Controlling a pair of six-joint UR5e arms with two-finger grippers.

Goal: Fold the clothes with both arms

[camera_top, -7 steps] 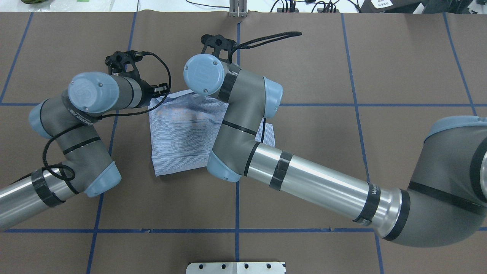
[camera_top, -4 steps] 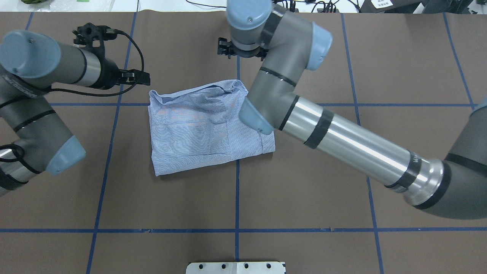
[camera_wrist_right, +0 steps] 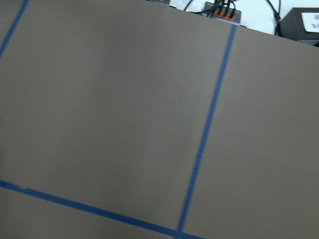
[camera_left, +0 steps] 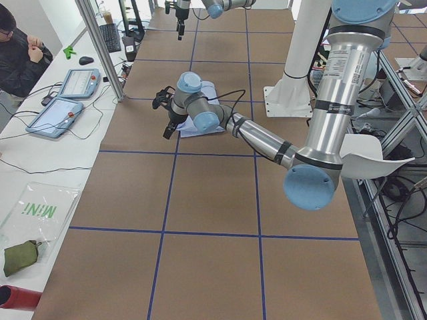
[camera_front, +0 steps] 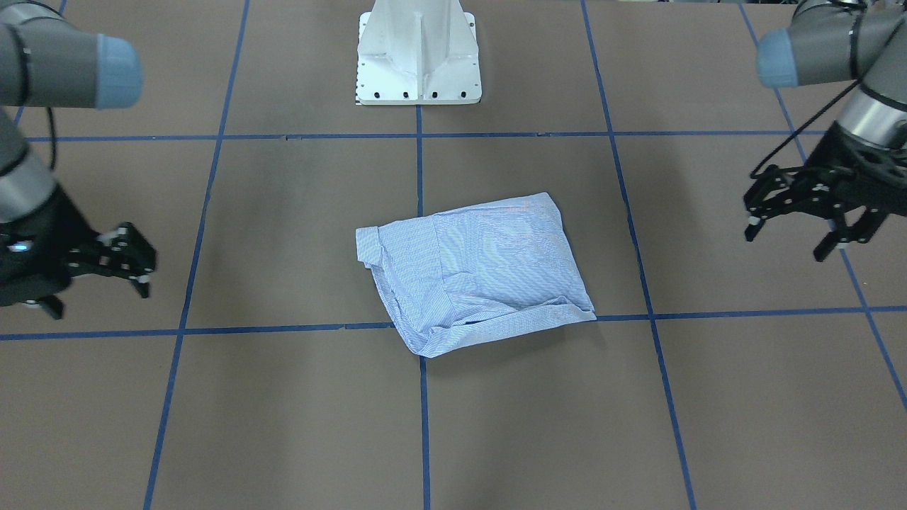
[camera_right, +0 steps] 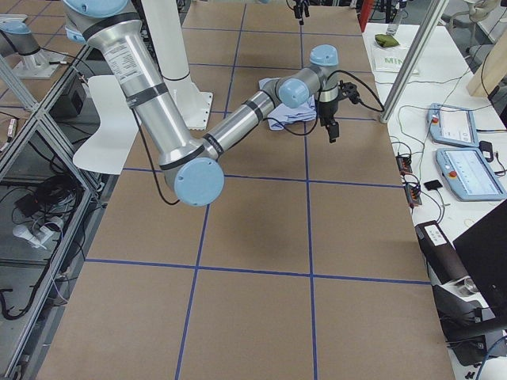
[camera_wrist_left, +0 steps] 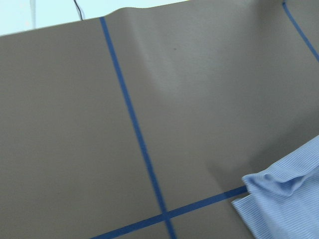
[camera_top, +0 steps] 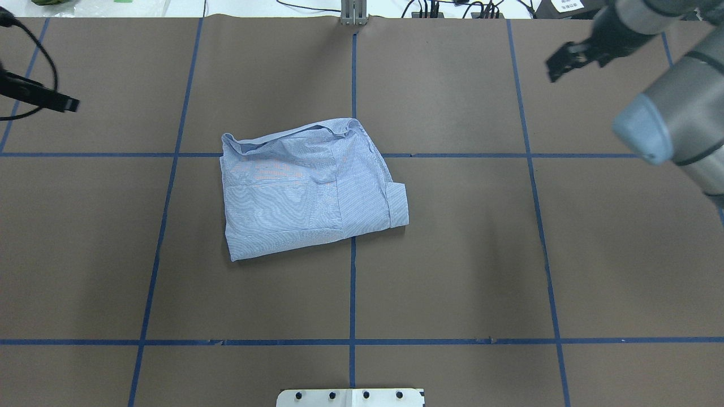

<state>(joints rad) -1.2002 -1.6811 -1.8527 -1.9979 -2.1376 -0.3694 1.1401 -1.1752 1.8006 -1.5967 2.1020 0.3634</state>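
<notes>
The shirt (camera_top: pixel 308 189) is thin woven cloth: soft, matt, finely striped and creased at its folds. The table cover (camera_top: pixel 481 254) looks like brown paper or card (which of the two I cannot tell), matt and smooth, and the tape lines (camera_top: pixel 352 294) on it are blue with a slight sheen. The left arm (camera_left: pixel 333 127) and right arm (camera_right: pixel 131 67) have polished, glossy metal tubes, matt grey joint housings and smooth light blue caps — plastic by the look. The left gripper (camera_front: pixel 786 239) and right gripper (camera_front: pixel 97 294) are matt black. The base (camera_front: pixel 418 49) is white, smooth and faintly glossy — apparently painted metal.
</notes>
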